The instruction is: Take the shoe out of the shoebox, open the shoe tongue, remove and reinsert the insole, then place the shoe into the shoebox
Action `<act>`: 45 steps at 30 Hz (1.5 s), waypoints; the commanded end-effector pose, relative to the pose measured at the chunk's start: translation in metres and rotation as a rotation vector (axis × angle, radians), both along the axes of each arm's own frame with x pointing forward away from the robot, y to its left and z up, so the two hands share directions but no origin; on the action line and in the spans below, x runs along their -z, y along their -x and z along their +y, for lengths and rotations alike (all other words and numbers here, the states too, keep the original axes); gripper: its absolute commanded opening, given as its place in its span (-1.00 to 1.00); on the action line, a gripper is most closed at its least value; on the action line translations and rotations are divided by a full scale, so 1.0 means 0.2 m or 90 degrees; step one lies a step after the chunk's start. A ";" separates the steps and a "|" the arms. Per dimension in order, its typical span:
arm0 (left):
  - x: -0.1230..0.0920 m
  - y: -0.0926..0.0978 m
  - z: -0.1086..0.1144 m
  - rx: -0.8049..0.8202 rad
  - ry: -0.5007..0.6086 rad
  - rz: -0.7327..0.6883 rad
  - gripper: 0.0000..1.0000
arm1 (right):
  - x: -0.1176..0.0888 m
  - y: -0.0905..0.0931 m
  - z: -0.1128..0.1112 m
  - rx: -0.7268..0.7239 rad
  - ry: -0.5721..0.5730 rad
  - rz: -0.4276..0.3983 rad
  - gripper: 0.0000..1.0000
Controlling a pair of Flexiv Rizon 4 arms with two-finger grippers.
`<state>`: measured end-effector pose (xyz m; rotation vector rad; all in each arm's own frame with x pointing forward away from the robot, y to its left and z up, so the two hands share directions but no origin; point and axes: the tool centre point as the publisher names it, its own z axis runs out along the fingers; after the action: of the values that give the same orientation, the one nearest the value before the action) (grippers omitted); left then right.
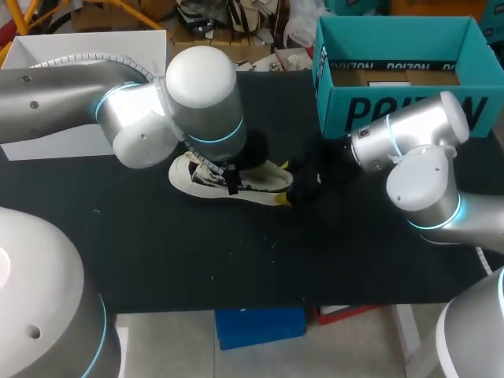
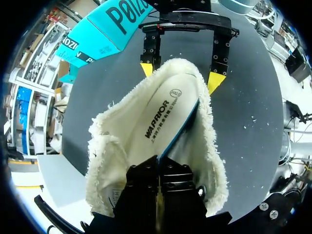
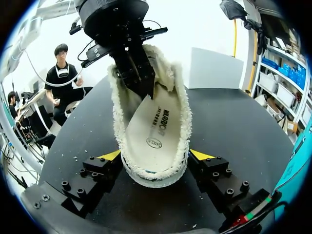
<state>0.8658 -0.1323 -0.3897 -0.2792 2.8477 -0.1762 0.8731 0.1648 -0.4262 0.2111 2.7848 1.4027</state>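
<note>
Our left gripper (image 2: 158,165) has its fingers pressed together on the insole (image 2: 158,117), which sits tilted inside the white, fuzzy-rimmed shoe (image 1: 264,179). Our right gripper (image 3: 155,156) is spread wide, with one yellow tip against each side of the shoe's heel. The shoe lies on the black table (image 1: 197,252), near the teal shoebox (image 1: 394,114) but outside it.
</note>
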 end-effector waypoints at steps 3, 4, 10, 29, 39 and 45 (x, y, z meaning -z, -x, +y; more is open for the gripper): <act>-0.01 0.00 0.03 0.020 0.047 0.027 -1.00 | 0.01 -0.01 -0.01 0.001 0.002 0.001 -1.00; -0.01 0.00 0.03 0.021 0.056 0.030 -1.00 | 0.01 -0.01 -0.01 0.001 0.002 0.001 -1.00; -0.04 0.00 0.04 0.032 0.102 0.049 -1.00 | 0.01 -0.01 -0.01 0.001 0.002 0.001 -1.00; -0.06 0.01 0.02 0.064 0.151 0.078 -1.00 | 0.01 -0.01 -0.01 0.001 0.002 0.001 -1.00; -0.05 0.01 -0.01 0.081 0.172 0.098 -0.72 | 0.01 -0.01 -0.01 0.001 0.002 0.001 -1.00; -0.05 0.01 -0.02 0.091 0.170 0.103 -0.54 | 0.01 -0.01 -0.01 0.001 0.002 0.001 -1.00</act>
<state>0.8654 -0.1403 -0.3825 -0.1566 3.0025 -0.5768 0.8719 0.1654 -0.4256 0.2093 2.7854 1.4030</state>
